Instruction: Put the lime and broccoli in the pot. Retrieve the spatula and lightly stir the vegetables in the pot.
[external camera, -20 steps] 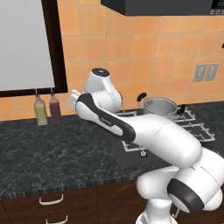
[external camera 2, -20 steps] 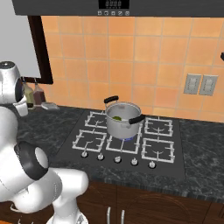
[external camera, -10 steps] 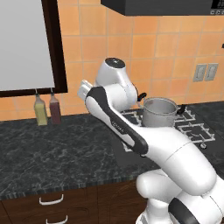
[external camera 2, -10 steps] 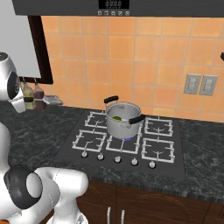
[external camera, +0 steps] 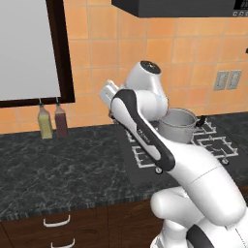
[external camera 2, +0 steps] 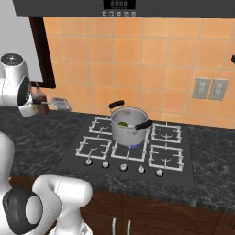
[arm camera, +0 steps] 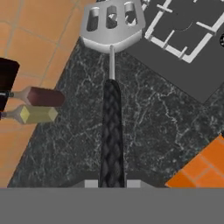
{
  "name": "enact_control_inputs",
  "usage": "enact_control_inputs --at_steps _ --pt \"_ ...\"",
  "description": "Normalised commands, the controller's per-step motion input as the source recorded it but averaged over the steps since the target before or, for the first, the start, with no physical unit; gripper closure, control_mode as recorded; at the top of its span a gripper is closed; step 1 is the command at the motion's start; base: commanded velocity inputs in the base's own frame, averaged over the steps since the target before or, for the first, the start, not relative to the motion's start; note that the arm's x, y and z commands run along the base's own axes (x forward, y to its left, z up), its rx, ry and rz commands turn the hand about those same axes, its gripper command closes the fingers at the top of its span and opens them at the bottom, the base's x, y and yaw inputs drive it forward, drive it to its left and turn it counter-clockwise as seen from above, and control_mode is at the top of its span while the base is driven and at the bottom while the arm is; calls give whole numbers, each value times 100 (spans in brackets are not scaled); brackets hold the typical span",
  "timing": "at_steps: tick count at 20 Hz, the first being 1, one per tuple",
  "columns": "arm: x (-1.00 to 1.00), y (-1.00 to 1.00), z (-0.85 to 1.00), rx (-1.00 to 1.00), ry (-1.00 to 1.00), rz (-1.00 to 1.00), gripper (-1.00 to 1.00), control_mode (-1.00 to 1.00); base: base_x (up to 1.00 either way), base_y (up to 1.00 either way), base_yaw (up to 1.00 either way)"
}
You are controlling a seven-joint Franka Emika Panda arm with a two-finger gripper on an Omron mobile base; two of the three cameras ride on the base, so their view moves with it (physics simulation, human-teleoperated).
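Spatula: the spatula (arm camera: 111,100) is seen in the hand view running up from the bottom centre, its black handle low and its silvery slotted head at the top; in the right base view its head (external camera 2: 61,103) is seen held out in the air beside the robot's hand, above the dark counter and left of the stove.
Gripper: the gripper (arm camera: 111,183) is closed tight on the black handle of the spatula; the two tips are seen pressed against the handle's sides at the bottom of the hand view.
Pot: the pot (external camera 2: 129,125) is stood on the stove, on the middle back part of the grates, with one black handle pointing back-left and one front-right; in the left base view the pot (external camera: 178,125) is partly hidden behind the arm.
Lime: a small yellow-green lime (external camera 2: 123,123) is seen inside the pot, near its left inner wall.
Broccoli: it cannot be made out in the pot.
Stove: the black stove (external camera 2: 101,156) is set into the counter, with a row of knobs along its front edge.
Bottles: two bottles (external camera: 52,121), one yellowish and one dark red, are stood side by side against the tiled wall, well apart from the pot; they are also seen at the left of the hand view (arm camera: 37,105).
Counter: the dark marbled counter (external camera: 58,167) is spread beneath the spatula and around the stove.
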Motion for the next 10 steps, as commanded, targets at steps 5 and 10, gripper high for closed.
enact_control_inputs --at_steps 5,10 --pt "24 -63 63 28 -2 -32 100 -100 0 0 0" --pt "4 -95 34 36 1 -41 100 -100 0 0 0"
